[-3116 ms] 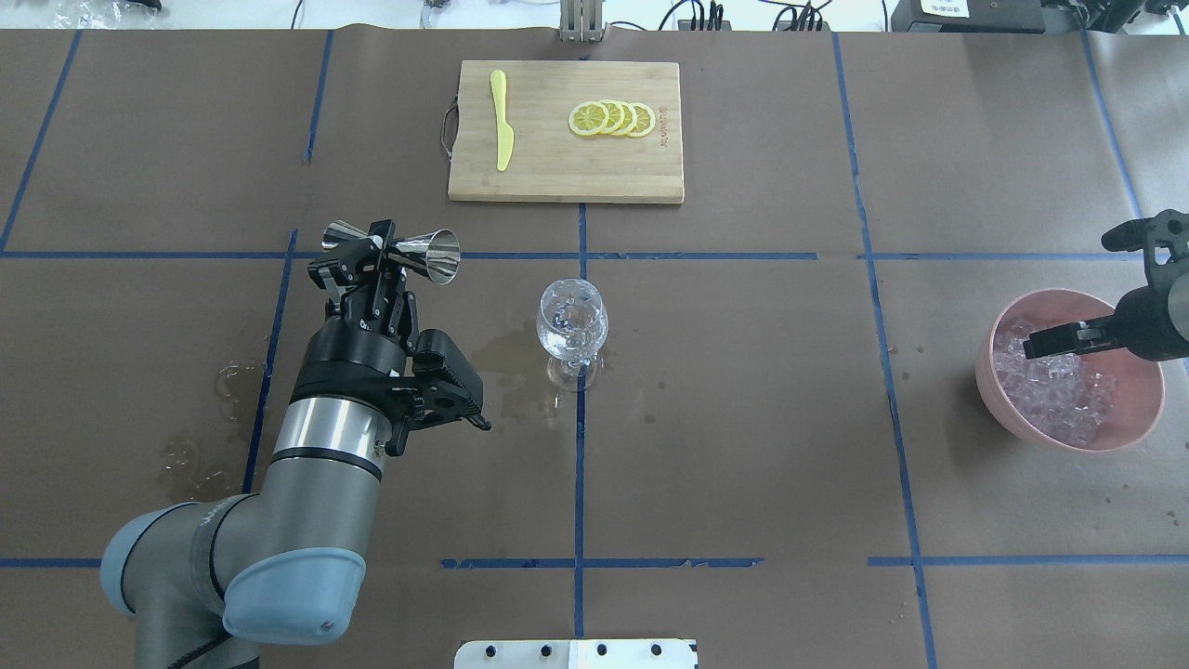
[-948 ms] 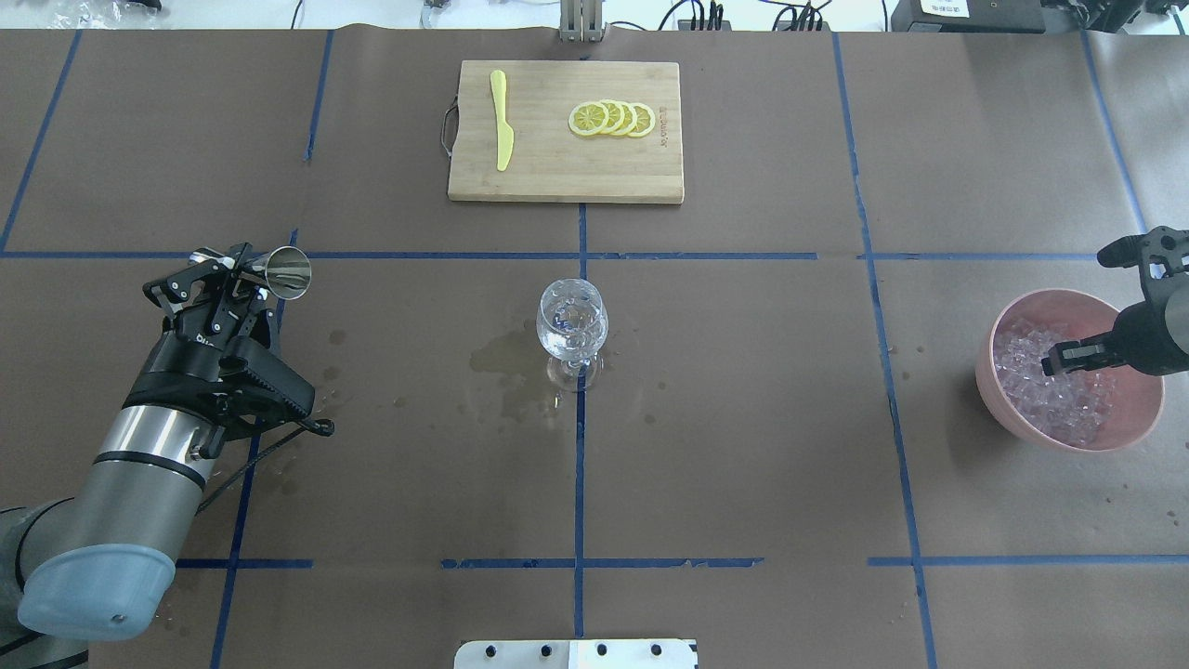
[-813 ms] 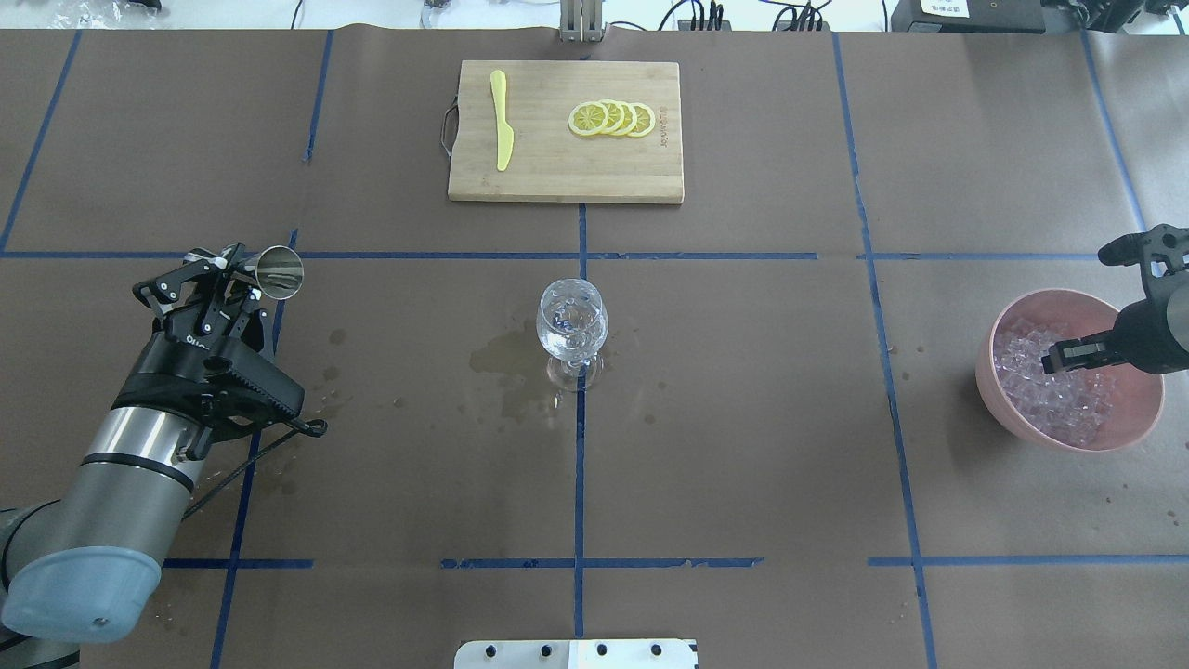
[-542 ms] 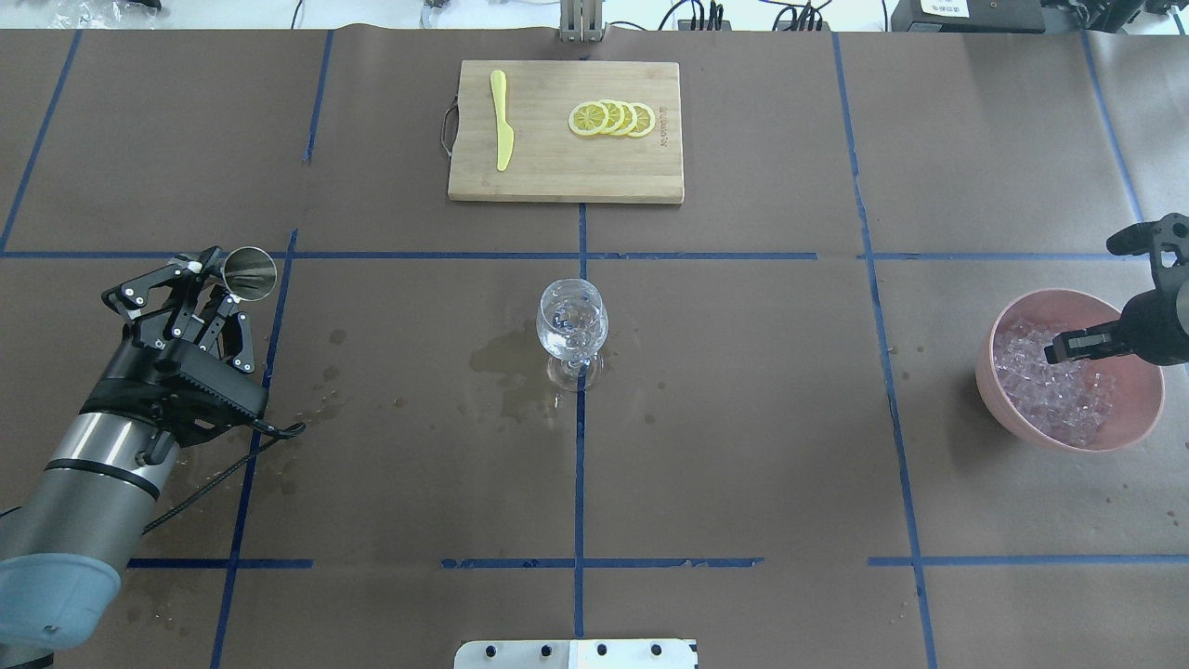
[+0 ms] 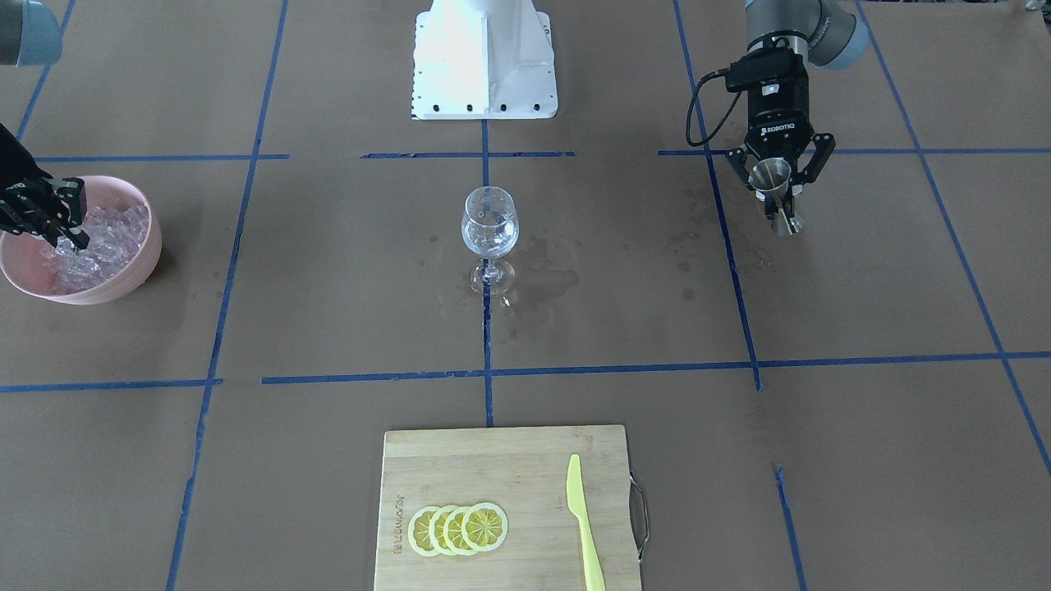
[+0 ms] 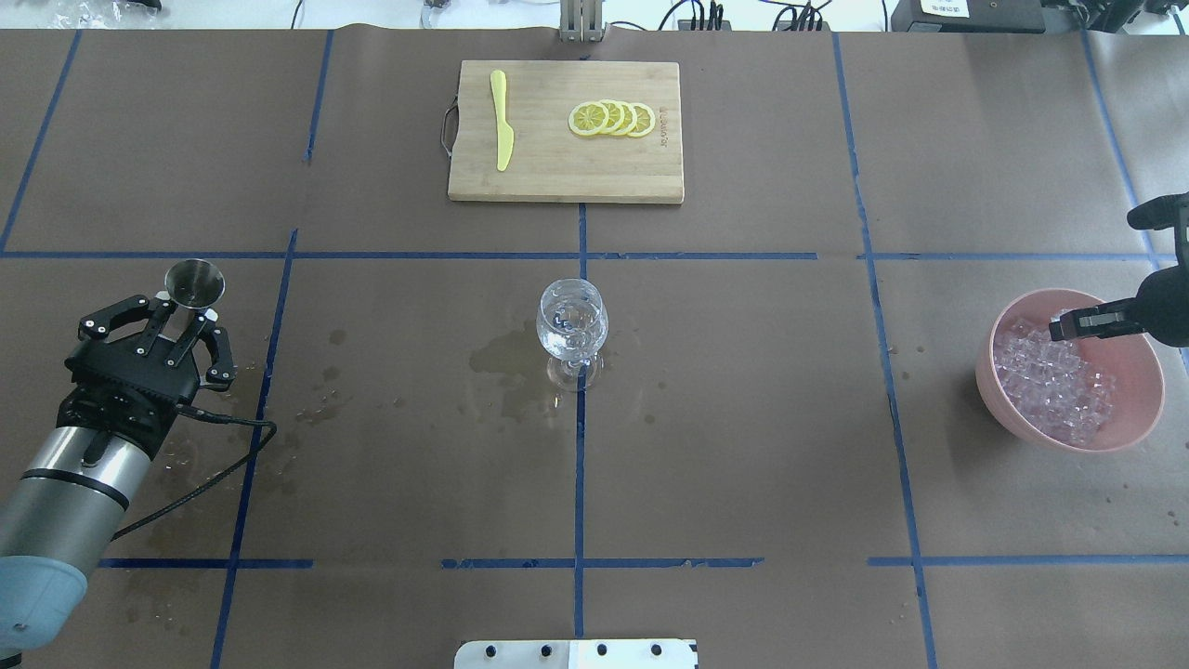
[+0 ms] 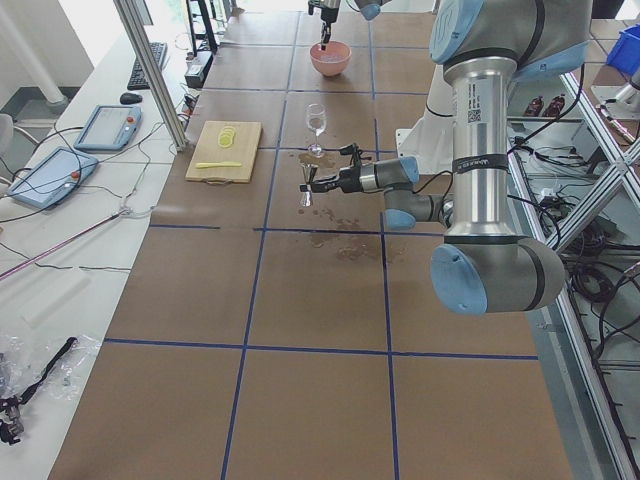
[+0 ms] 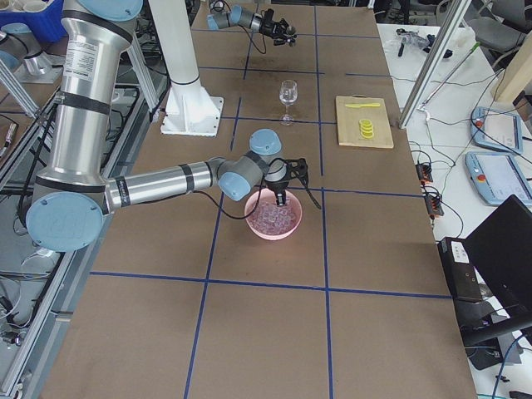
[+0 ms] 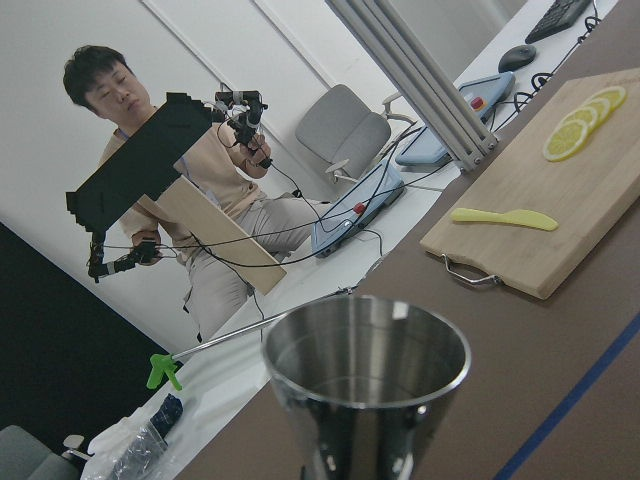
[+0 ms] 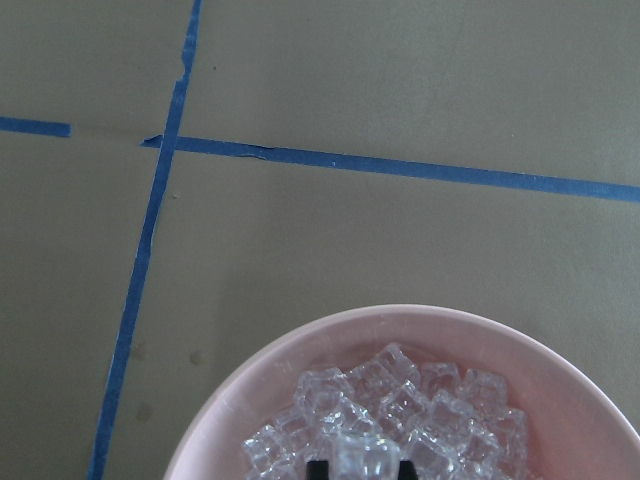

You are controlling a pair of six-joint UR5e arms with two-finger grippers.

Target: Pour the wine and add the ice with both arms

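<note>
My left gripper (image 6: 183, 321) is shut on a steel jigger (image 6: 195, 282) and holds it upright at the table's left, far from the stemmed glass (image 6: 572, 321). The jigger's cup (image 9: 365, 350) looks empty in the left wrist view. The glass stands at the centre and holds some clear wine. My right gripper (image 6: 1068, 325) hangs over the pink bowl (image 6: 1131, 367) of ice (image 6: 1054, 386). In the right wrist view its fingertips (image 10: 318, 468) are shut on one ice cube (image 10: 360, 455) just above the heap.
A wooden cutting board (image 6: 613, 177) with lemon slices (image 6: 611, 118) and a yellow knife (image 6: 502, 121) lies at the far side. Wet patches (image 6: 506, 367) darken the paper left of the glass. The white pedestal (image 5: 484, 57) stands at the robot's side.
My left gripper has swung left, away from the glass, and turned the jigger from lying sideways to upright. My right gripper has risen a little out of the ice heap.
</note>
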